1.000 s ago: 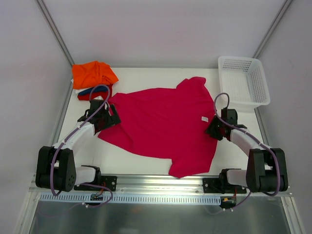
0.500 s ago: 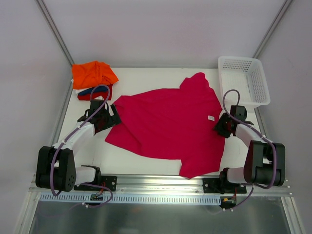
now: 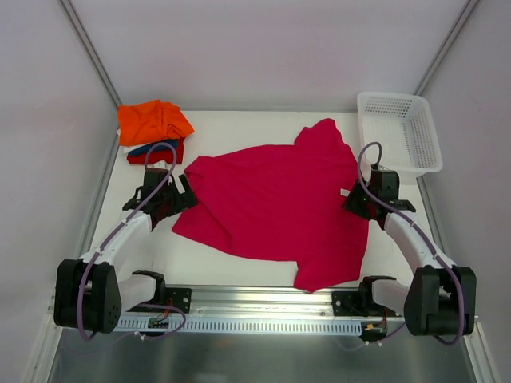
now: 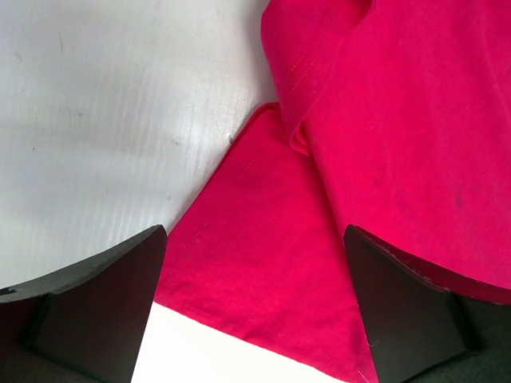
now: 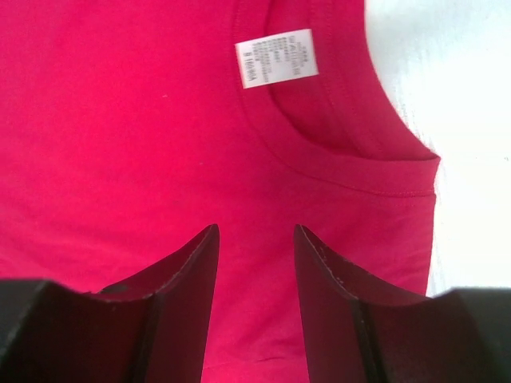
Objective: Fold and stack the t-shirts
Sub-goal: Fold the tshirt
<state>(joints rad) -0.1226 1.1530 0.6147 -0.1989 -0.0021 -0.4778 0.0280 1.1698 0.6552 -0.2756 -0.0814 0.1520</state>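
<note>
Robot lab cell, plain white walls (image 3: 263, 48), aluminium mounting rail (image 3: 263, 302), white tabletop (image 3: 239, 128)

The top camera looks down from high behind the near edge, over the whole table (image 3: 239, 132). Both wrist cameras sit close above the pink shirt (image 3: 271, 199) it also shows: left at its left-hand edge, right at the collar (image 5: 351, 163).

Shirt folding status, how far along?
Done: orange shirt, blue shirt, red shirt stacked far left. In hand: magenta shirt lies spread, unfolded; left gripper open over its edge, right gripper open near the collar. Left: fold it, stack it.
</note>
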